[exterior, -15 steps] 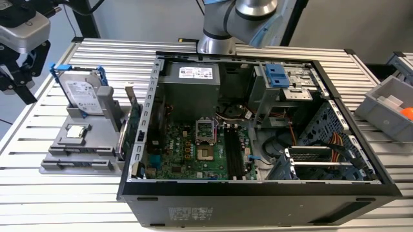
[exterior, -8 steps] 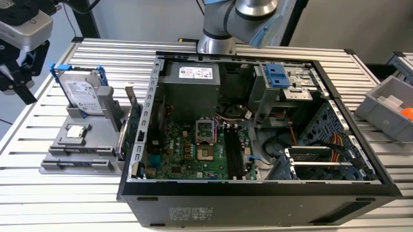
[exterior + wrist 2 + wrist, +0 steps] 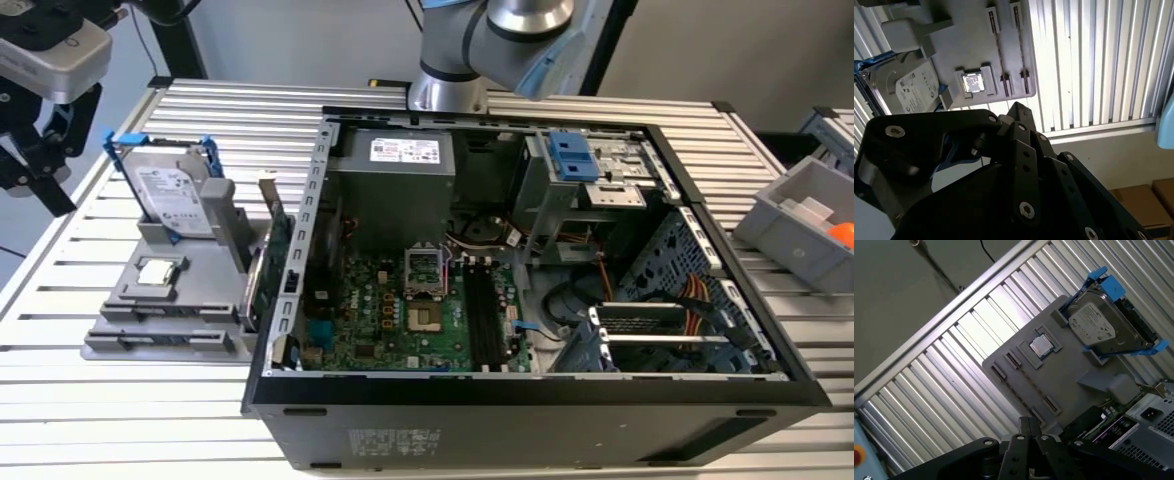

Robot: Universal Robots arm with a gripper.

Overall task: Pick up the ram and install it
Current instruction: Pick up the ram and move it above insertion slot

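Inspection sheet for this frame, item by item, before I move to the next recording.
Surface: slatted metal table carrying an open computer case.
Job's things: ram apparently edge-on in the gray fixture; motherboard slots look unfilled.
Clutter: hard drive, processor chip, expansion card.
Grippers: gripper above the fixture, nothing seen in it.
Cables: coloured wires inside the case.
Surroundings: gray bin.
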